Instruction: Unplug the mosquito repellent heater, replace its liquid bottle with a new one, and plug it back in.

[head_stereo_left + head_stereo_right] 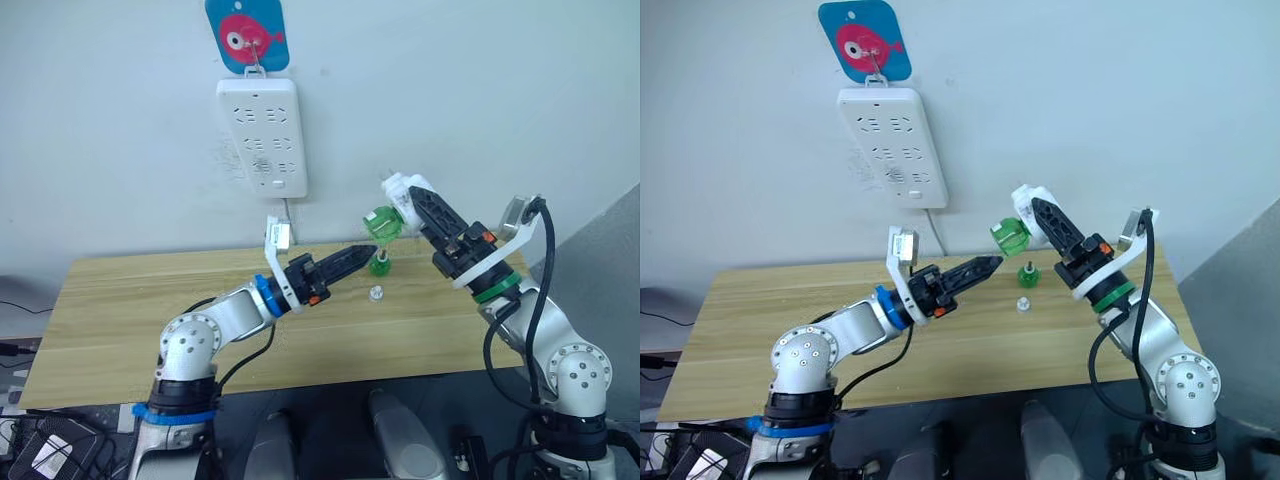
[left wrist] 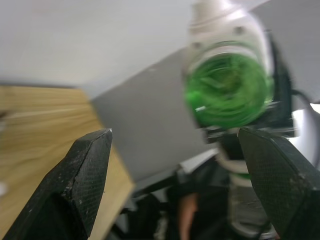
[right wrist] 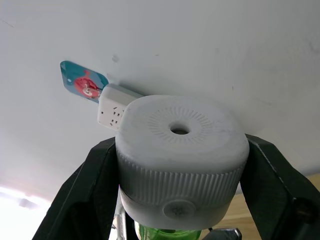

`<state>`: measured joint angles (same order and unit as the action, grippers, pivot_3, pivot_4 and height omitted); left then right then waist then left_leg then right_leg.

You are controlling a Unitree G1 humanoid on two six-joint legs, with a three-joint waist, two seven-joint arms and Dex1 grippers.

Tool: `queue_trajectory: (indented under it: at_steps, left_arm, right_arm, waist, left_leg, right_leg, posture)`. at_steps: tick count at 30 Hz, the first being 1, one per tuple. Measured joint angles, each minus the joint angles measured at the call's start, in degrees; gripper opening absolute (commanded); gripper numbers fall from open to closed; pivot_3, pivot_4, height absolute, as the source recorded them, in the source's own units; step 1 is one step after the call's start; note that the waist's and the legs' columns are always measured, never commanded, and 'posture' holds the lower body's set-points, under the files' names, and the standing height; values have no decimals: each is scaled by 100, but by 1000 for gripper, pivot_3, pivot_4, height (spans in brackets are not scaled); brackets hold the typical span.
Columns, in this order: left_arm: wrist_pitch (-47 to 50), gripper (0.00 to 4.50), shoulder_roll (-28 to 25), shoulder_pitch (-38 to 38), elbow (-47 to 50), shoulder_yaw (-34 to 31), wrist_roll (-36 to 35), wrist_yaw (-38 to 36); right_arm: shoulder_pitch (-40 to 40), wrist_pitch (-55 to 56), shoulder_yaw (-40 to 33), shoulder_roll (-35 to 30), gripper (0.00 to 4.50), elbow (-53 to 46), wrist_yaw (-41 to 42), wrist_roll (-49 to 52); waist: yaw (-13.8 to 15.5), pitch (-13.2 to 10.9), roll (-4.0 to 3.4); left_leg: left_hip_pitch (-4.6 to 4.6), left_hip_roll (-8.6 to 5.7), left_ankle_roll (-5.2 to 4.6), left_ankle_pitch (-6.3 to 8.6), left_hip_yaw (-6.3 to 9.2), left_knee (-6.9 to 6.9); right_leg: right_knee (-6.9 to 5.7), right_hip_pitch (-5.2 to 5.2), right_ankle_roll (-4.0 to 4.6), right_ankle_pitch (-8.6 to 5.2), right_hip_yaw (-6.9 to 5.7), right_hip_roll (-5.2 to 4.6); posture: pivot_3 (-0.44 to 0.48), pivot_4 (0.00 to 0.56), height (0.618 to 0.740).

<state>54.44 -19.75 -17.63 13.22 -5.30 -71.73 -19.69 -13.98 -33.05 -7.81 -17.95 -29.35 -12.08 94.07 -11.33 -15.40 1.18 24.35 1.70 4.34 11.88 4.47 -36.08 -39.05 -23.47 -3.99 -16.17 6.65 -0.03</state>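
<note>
My right gripper (image 1: 412,198) is shut on the white mosquito repellent heater (image 1: 397,186), held in the air above the table's back right. In the right wrist view the heater's vented top (image 3: 179,131) faces the camera, with a finger on each side. A green liquid bottle (image 1: 381,223) sticks out of the heater's underside. My left gripper (image 1: 364,251) stands open just short of that bottle, whose base (image 2: 227,90) faces it in the left wrist view. A second small green bottle (image 1: 379,265) stands capless on the table, with a clear cap (image 1: 376,293) lying beside it.
A white power strip (image 1: 262,135) hangs on the wall under a blue fish tag (image 1: 246,35), its cord dropping behind the wooden table (image 1: 150,310). The table's left half is bare wood.
</note>
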Motion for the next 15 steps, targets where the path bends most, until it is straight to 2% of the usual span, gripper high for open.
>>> queue_trajectory:
  at_steps: [3, 5, 7, 11, 15]
  left_arm:
    - [-558, 4247, -531, 454, 322, -78, 936, -181]
    - [-1091, 4247, -881, 724, 504, -349, 1615, -209]
    - [-1496, 4247, -1060, 767, 646, -761, 2031, -162]
    - [-2038, 4247, -1366, 929, 904, -1083, 2659, -221]
    - [-2240, 4247, -1511, 774, 606, -1139, 3034, -304]
  right_arm:
    - [-43, -105, -8, -613, 3024, -52, 257, -606]
    - [-257, -321, 146, -1435, 3023, -223, 623, -1556]
    - [-458, -371, 342, -1865, 3021, -424, 977, -2399]
    - [-506, -301, 884, -2084, 3021, -592, 1631, -3723]
    - [-678, -202, 1123, -1979, 3021, -602, 2049, -4481]
  waist:
    - [18, 0, -1]
    - [22, 0, -1]
    - [47, 0, 0]
    - [107, 0, 0]
    - [199, -1, 2]
  left_leg:
    - [1, -2, 0, 0, -4, 1]
    - [5, -1, 1, -1, -11, 0]
    - [5, 5, 1, -1, -6, 1]
    - [7, 0, 0, 0, -11, 4]
    - [8, -2, 1, 0, -12, -1]
  right_leg:
    - [2, -4, 0, 0, 4, -2]
    - [1, -17, -1, -1, 10, -2]
    - [1, -16, -14, -9, 3, 2]
    - [6, -16, -23, -14, 9, -3]
    - [4, -15, -23, -14, 8, -6]
  posture:
    - [-257, 232, 740]
    - [-248, 239, 740]
    - [-231, 241, 740]
    - [-205, 242, 740]
    - [-197, 241, 740]
